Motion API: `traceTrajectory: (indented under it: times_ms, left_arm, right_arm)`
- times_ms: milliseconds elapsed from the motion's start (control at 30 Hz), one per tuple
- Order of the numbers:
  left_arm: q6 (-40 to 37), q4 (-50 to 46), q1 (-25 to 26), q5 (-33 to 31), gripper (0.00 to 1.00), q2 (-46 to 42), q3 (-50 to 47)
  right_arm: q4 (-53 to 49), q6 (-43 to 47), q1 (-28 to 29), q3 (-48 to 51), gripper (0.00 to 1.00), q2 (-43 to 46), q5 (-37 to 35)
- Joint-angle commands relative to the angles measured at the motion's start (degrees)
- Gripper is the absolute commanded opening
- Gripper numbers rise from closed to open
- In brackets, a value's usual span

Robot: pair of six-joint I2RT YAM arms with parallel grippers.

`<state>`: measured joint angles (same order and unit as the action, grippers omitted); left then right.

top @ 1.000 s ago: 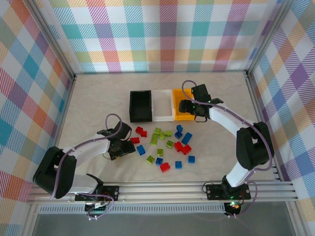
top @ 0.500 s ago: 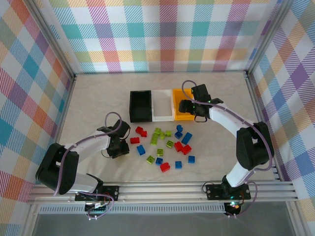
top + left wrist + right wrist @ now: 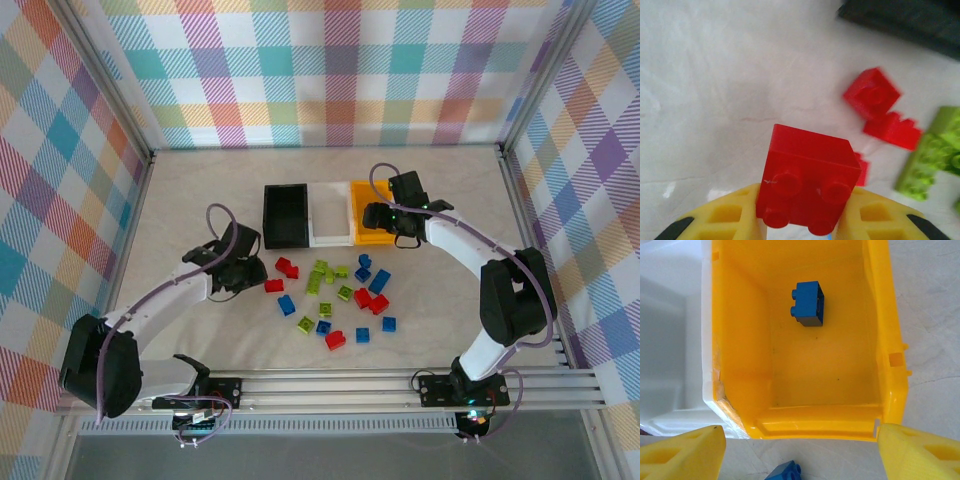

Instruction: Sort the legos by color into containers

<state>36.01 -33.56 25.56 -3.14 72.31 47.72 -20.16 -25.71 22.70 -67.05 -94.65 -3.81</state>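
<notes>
While your left fingers (image 3: 730, 220) clamp a red lego (image 3: 807, 182) and your open right fingers (image 3: 680, 455) hover over the yellow bin (image 3: 740, 340) holding one blue lego (image 3: 808, 303), most legos (image 3: 345, 293) lie unsorted at the centre of the desk (image 3: 200, 200).

Left arm (image 3: 160, 300) stretches forward and inward, its left gripper (image 3: 802, 220) clamped on a red lego (image 3: 807, 175); right arm (image 3: 470, 245) arcs inward, its right gripper (image 3: 801, 450) facing down, jaws wide apart.

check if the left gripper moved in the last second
Yes. The left gripper, shut on a red lego, has moved away from the table's near edge and closer to the black bin.
</notes>
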Motion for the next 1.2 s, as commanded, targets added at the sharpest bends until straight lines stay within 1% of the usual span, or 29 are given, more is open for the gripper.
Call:
traceTrajectory:
  times_ms: [0,67,233,367,467,533,633,700,800,833,1000,1033,1067,1167]
  left_arm:
    - [-1.45,-0.42,-0.38,-0.96,0.30,1.99,5.45]
    - [-1.82,0.58,-0.39,-0.65,0.29,5.43,9.85]
    - [-3.71,2.61,-0.55,-2.80,0.29,16.27,22.17]
    - [-4.97,1.84,-1.93,-3.63,0.28,26.65,31.84]
    - [-5.49,0.56,-2.53,-3.86,0.28,32.63,38.47]
    - [-5.94,-0.35,-2.53,-3.69,0.34,35.54,41.72]
    - [-6.11,-1.20,-2.54,-3.28,0.50,38.19,44.37]
    - [-5.74,-0.79,-2.53,-2.45,0.62,38.19,44.48]
    - [-4.83,0.02,-2.40,-0.87,0.70,36.44,44.21]
    - [-4.63,0.43,-2.28,-0.48,0.72,35.26,43.86]
    - [-3.85,2.56,-1.02,1.92,0.89,27.10,39.68]
    - [-3.34,3.47,-0.77,2.64,0.97,25.04,37.29]
    - [-2.81,4.57,-0.43,3.25,1.00,22.72,34.83]
    - [-1.07,7.16,0.32,5.04,1.00,16.45,26.74]
  right_arm:
    - [1.14,-0.95,0.46,0.60,0.80,1.25,0.97]
    - [1.08,-1.00,0.43,0.69,0.80,1.26,1.06]
    - [0.43,-0.87,0.44,1.19,0.80,1.26,0.65]
    - [0.11,-0.82,0.41,1.96,0.80,1.93,0.48]
    - [-0.13,-0.80,0.46,2.43,0.80,2.57,0.54]
    - [-0.39,-0.76,0.43,2.70,0.80,2.96,0.61]
    - [-0.89,-0.81,0.41,3.03,0.81,3.57,1.00]
    - [-1.15,-0.73,0.38,3.31,0.82,4.07,1.09]
    - [-2.05,-0.45,0.47,3.33,0.82,4.56,1.15]
    - [-2.38,-0.43,0.46,3.41,0.82,4.84,1.33]
    - [-4.82,-0.74,1.00,4.44,0.82,5.10,2.70]
    - [-5.59,-0.65,1.35,4.79,0.82,4.93,2.84]
    - [-6.37,-0.73,1.71,5.10,0.82,4.71,3.00]
    - [-8.24,-0.82,2.87,6.49,0.82,4.08,2.86]
